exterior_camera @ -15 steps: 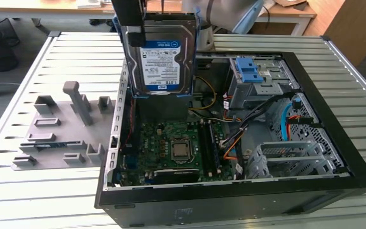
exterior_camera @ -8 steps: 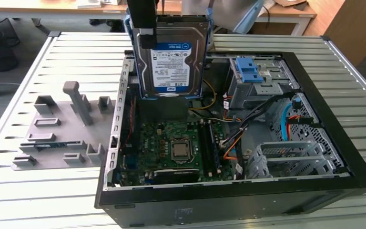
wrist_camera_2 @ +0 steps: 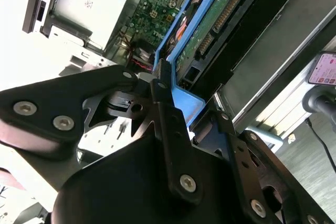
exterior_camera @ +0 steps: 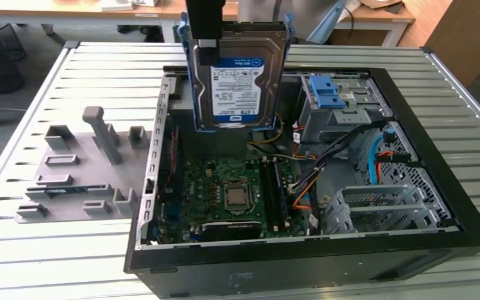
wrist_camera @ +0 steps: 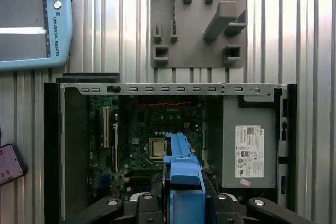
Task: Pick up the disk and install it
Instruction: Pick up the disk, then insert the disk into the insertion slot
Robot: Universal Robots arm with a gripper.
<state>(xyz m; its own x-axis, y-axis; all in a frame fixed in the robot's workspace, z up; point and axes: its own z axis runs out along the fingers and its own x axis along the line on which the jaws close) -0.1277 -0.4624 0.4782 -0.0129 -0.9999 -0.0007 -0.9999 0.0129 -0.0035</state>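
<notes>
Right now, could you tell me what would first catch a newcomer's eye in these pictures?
The disk, framed in blue, hangs upright in the gripper above the open computer case, its label showing. Inside the case lies the green motherboard, and a grey fixture plate sits on the table at the exterior view's left.

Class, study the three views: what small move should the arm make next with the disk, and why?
Probably shift the disk toward the exterior view's right, nearer the drive cage. The gripper holds it upright by its blue bracket, above the open case and the motherboard, not over the cage.
</notes>
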